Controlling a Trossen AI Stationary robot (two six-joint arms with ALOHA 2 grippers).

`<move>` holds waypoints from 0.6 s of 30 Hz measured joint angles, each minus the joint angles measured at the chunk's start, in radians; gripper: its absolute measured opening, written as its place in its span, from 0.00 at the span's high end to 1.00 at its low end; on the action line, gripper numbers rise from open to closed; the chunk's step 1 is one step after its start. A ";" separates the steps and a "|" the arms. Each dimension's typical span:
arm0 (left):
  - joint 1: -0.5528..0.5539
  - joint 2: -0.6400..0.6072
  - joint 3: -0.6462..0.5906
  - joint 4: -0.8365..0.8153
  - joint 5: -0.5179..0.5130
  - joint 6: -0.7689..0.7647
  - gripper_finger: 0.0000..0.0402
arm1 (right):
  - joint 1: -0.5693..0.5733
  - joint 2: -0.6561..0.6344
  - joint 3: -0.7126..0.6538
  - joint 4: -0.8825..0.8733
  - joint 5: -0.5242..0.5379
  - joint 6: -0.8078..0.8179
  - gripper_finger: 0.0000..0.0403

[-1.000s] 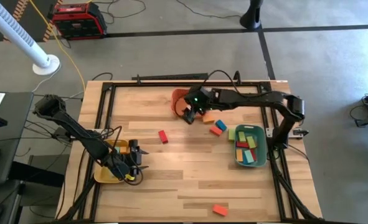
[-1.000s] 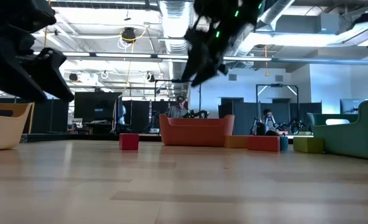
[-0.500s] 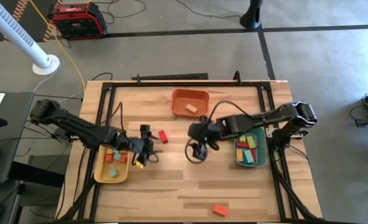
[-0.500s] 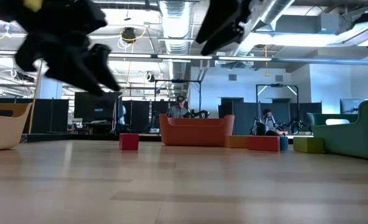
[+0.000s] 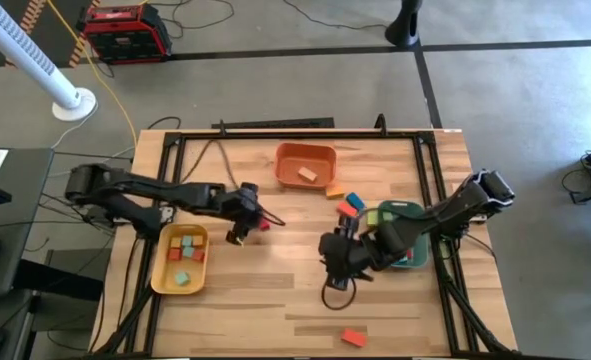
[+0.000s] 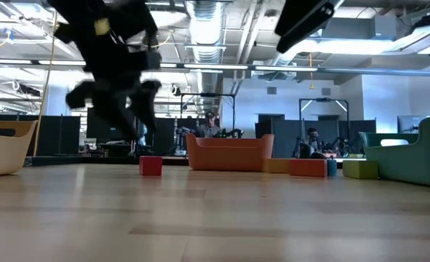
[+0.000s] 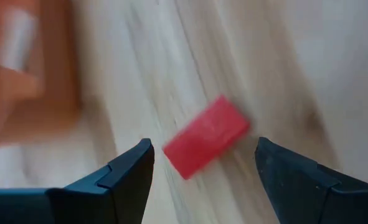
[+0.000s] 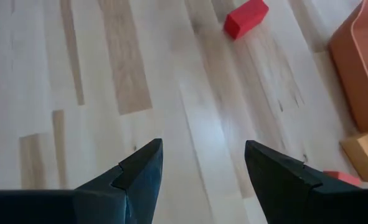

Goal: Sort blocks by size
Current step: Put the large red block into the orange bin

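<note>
Red and lying flat on the pale wooden desk [image 5: 275,290], a short bar-shaped block [image 5: 263,222] sits near the middle of the desk, and your left gripper [image 5: 243,232] hangs just over it with its jaws spread wide and nothing between them; in the left wrist view that red block [image 7: 206,136] lies slanted between the two dark fingers [image 7: 118,174], touching neither. Behind it, toward the far edge, you have the orange tray [image 5: 306,164] with one tan block [image 5: 307,174] inside. Off to the right, an orange block [image 5: 335,193], a red block [image 5: 352,203] and a blue block [image 5: 345,212] lie loose, close together, just beside the green tray [image 5: 407,208], which is partly covered by your right arm. To the left, the yellow tray [image 5: 158,272] holds several small cubes in red, orange and green. One more orange block [image 5: 352,338] lies alone near the front edge. Your right gripper [image 5: 337,268] hovers over bare wood right of centre, jaws apart and empty; its wrist view shows the red bar [image 8: 246,17] well ahead of its fingers [image 8: 140,171].
</note>
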 joint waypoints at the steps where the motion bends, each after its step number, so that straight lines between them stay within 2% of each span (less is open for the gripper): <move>1: 0.008 0.035 0.019 -0.032 0.000 0.017 0.33 | 0.014 0.000 0.000 -0.009 0.012 0.016 0.37; 8: 0.018 0.217 0.157 -0.208 -0.038 0.110 0.33 | 0.119 0.000 0.000 -0.043 0.084 0.114 0.37; 12: 0.018 0.260 0.197 -0.210 -0.052 0.164 0.33 | 0.171 0.010 0.000 -0.070 0.135 0.168 0.37; 18: 0.022 0.320 0.232 -0.217 -0.055 0.239 0.33 | 0.224 0.010 -0.042 -0.085 0.156 0.263 0.37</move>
